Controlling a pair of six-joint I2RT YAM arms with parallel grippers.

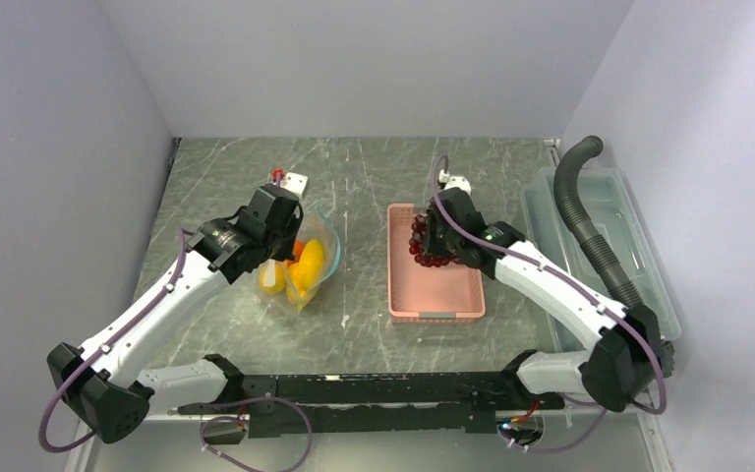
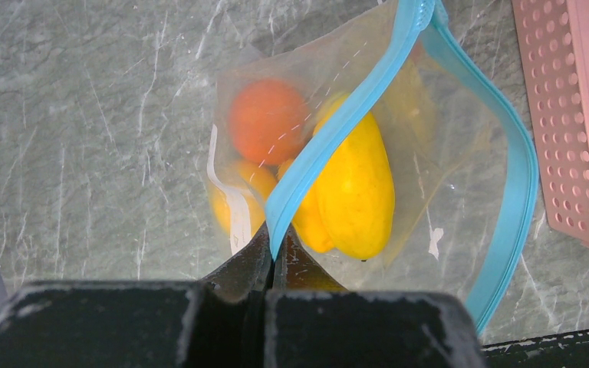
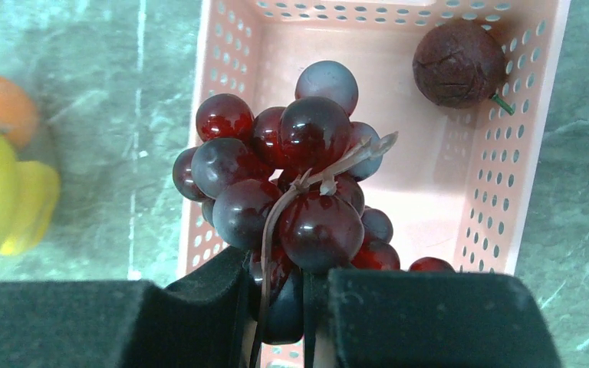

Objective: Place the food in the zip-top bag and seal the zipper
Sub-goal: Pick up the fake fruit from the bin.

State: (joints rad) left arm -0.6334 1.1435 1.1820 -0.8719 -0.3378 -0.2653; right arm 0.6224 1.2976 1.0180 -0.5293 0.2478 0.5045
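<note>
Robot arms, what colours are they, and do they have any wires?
The left arm and right arm have smooth white links with chunky black joints. A thin purple cable loops along each. The left tool and right tool are black, with blocky bodies and tapered fingers.

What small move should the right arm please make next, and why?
Probably carry the bunch of dark red grapes left toward the clear plastic zip-top bag: the right fingers grip it over the pink perforated basket, while the left fingers hold the bag's teal strip.
</note>
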